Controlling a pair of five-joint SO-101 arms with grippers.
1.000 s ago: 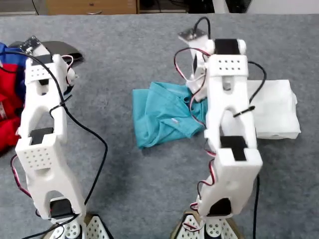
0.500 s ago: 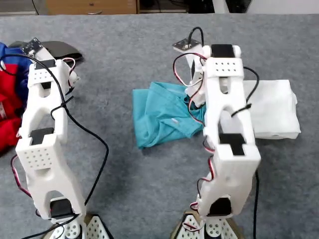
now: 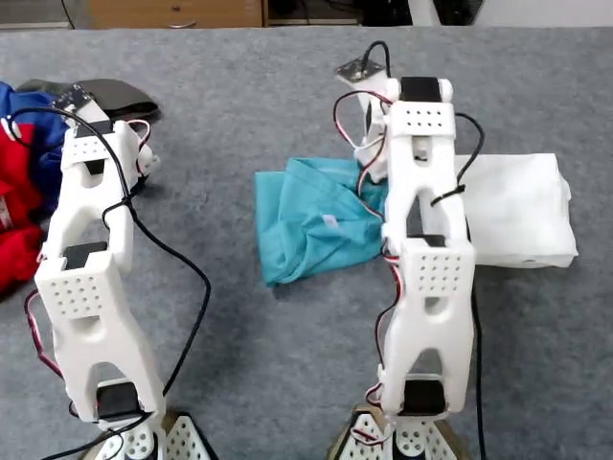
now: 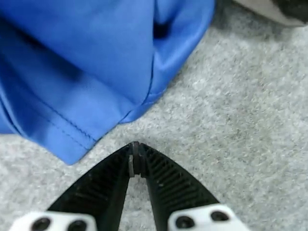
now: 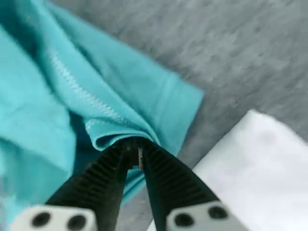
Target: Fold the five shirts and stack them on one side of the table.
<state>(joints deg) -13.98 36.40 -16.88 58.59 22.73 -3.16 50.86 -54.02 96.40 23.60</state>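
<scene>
Near the middle of the grey worktop (image 3: 239, 355), the teal shirt (image 3: 311, 225) is lying crumpled and half-doubled. Just beside it, on the right arm's side, a white shirt (image 3: 522, 206) is sitting already folded, apparently starting the stack. At the opposite edge, a red shirt (image 3: 14, 225), a blue shirt (image 4: 86, 62) and a dark garment (image 3: 115, 94) are waiting in a loose heap, presumably as the unfolded supply. The right end effector (image 5: 137, 154) is pinching a raised fold of the teal shirt near its sleeve, jaws drawn almost together on the cloth, likely to pull that layer over. The left end effector (image 4: 135, 158) is hanging just beside the blue shirt's hem, jaws pressed together, gripping nothing and touching no fabric.
</scene>
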